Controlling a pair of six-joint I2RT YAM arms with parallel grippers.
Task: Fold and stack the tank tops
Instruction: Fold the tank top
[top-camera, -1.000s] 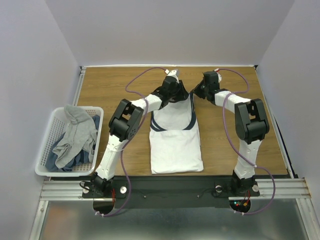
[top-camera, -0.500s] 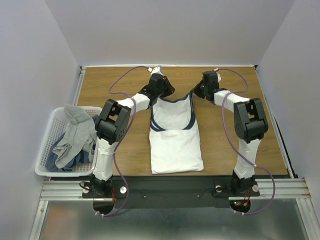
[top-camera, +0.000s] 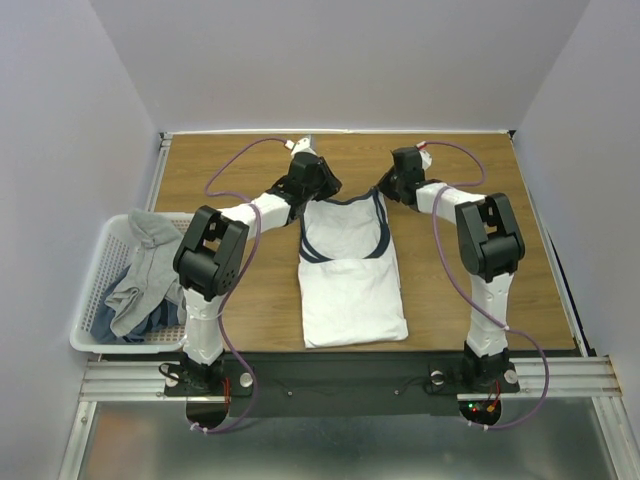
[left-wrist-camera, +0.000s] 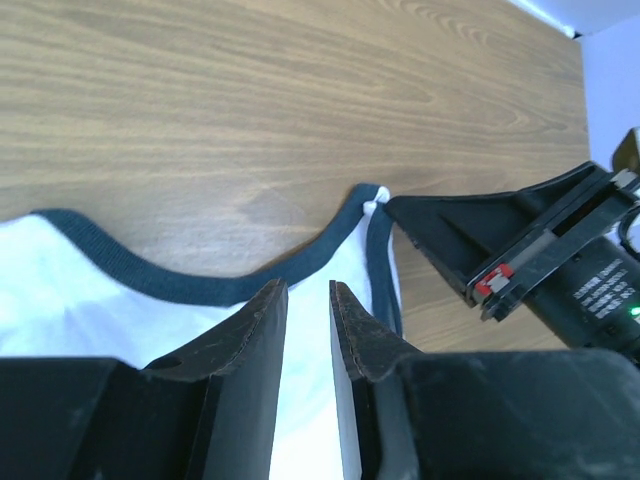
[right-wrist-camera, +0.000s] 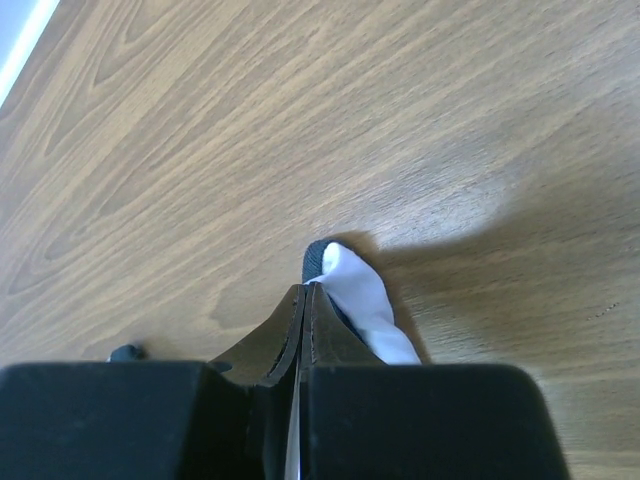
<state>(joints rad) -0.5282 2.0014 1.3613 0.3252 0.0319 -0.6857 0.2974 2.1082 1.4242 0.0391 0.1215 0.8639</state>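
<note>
The white tank top (top-camera: 350, 290) with navy edging lies flat in the middle of the table, its lower part folded up. My right gripper (top-camera: 388, 190) is shut on the tip of its right strap (right-wrist-camera: 360, 290), which bunches out beside the closed jaws (right-wrist-camera: 307, 288). My left gripper (top-camera: 312, 190) hovers over the top's left shoulder. Its jaws (left-wrist-camera: 308, 285) stand a narrow gap apart above white cloth (left-wrist-camera: 80, 290), with nothing visibly pinched. The navy neckline (left-wrist-camera: 230, 285) curves across to the right gripper's fingers (left-wrist-camera: 450, 230). Grey tank tops (top-camera: 150, 270) lie heaped in the basket.
A white lattice basket (top-camera: 90, 290) stands at the table's left edge. Bare wood (top-camera: 480, 170) lies behind and to both sides of the top. Purple cables loop over both arms. A black rail (top-camera: 330, 370) runs along the near edge.
My left arm has swung left from beside the right strap to the left shoulder, its jaws narrowing slightly. The right gripper has kept its hold on the strap, shifting a little left.
</note>
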